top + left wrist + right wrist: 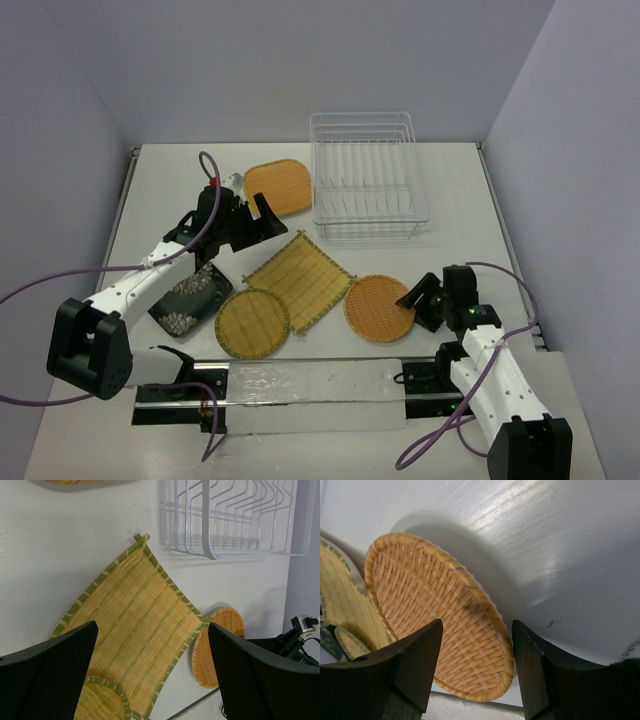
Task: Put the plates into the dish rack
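- Your right claw (477, 625) is at the near edge of the orange round plate (378, 308), which lies flat on the table (455, 200), well short of the dish rack (368, 225). Its jaws stand apart, one over the weave and one just outside the rim, with nothing clamped yet.
- Your left claw (152, 627) hangs wide apart and empty above the yellow square plate (300, 278).
- The yellow round plate (252, 323) and the black patterned plate (192, 298) lie to the left. The orange squarish plate (280, 187) sits just beside the rack.
- The rack holds no plates.
- Expect the woven plates to be light, thin and a little springy, and their rough weave should give the pads good purchase.
- Take them by the raised rim rather than the flat middle.
- A light plate may skate away under a sideways nudge, so close squarely across the edge.
- The black one looks glazed, so it is likely heavier, slicker and breakable.
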